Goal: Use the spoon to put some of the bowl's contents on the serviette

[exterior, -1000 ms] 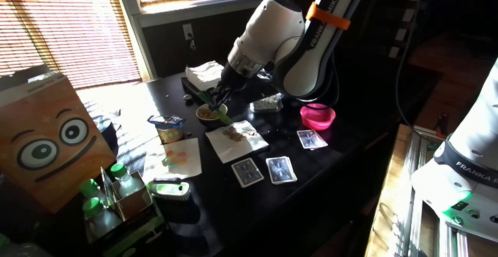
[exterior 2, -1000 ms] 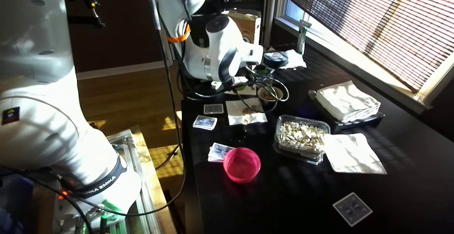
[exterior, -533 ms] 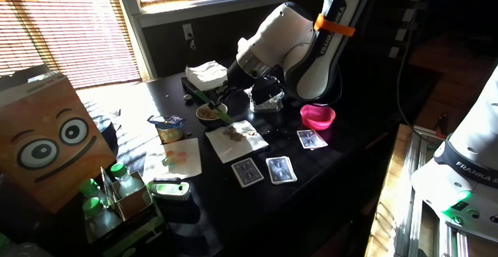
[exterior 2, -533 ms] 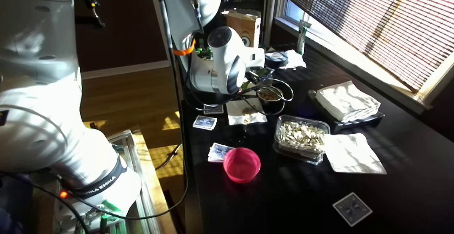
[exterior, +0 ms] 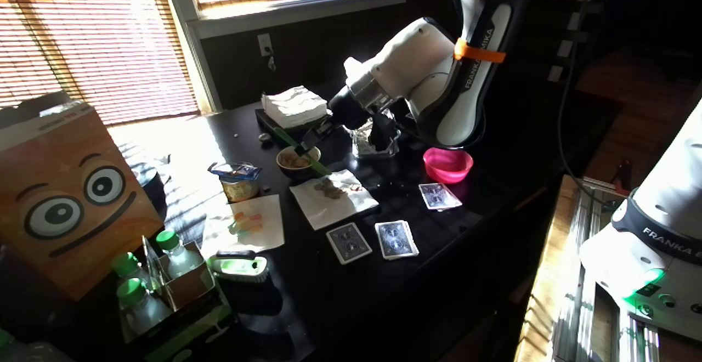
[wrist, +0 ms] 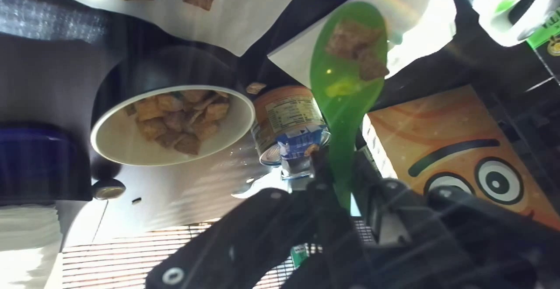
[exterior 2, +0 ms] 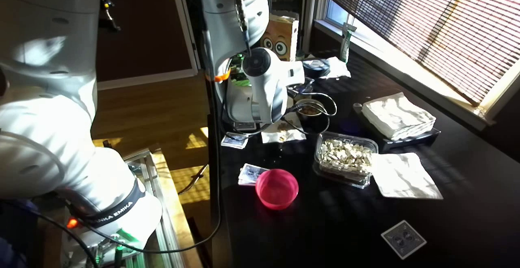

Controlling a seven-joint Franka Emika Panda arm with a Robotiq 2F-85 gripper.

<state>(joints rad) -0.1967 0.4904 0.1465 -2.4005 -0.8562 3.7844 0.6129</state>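
Grips the translucent green plastic spoon by the handle, clamped between both fingers of the black end effector. Carries a few brown, square food pieces in the spoon's head. Extends in front of the small round bowl, black outside and cream inside, in an exterior view. Includes more pieces inside the bowl and loose pieces near the middle of the pale square paper serviette, laid just beside the bowl on the black table.
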